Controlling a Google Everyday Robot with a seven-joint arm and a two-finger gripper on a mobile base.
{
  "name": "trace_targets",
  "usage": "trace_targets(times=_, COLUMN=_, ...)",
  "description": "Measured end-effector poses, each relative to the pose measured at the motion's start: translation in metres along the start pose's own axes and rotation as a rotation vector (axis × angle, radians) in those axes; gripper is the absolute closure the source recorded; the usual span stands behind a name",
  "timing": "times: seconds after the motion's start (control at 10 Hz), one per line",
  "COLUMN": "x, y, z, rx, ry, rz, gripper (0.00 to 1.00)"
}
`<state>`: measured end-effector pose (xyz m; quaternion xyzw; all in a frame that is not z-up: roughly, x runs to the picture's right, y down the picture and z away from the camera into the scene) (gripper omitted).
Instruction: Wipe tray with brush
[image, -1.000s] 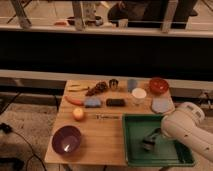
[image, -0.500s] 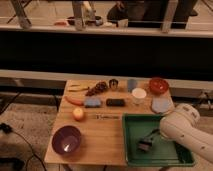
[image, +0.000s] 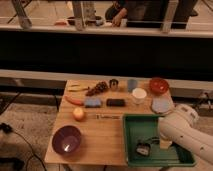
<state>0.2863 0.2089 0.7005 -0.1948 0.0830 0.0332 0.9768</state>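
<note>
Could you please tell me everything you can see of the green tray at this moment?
The tray is a large, shallow, green rectangle with a raised rim, plastic by its look. It lies flat on the near right corner of the wooden table. The small dark shape over its floor, towards the near side, is part of the tool. The tool is above the tray, and the white arm reaches in over the tray's right side, hiding part of it.
</note>
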Motion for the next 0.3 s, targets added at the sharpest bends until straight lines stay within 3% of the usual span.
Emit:
trace_targets(times=0.2, x=-0.001, y=-0.002, z=0.001, rx=-0.01, ry=-0.009, rz=-0.001, gripper=0.27)
trace_targets(times=0.3, x=0.003, y=-0.003, z=0.01, rx=-0.024, ry=-0.005, rz=-0.001, gripper=0.38)
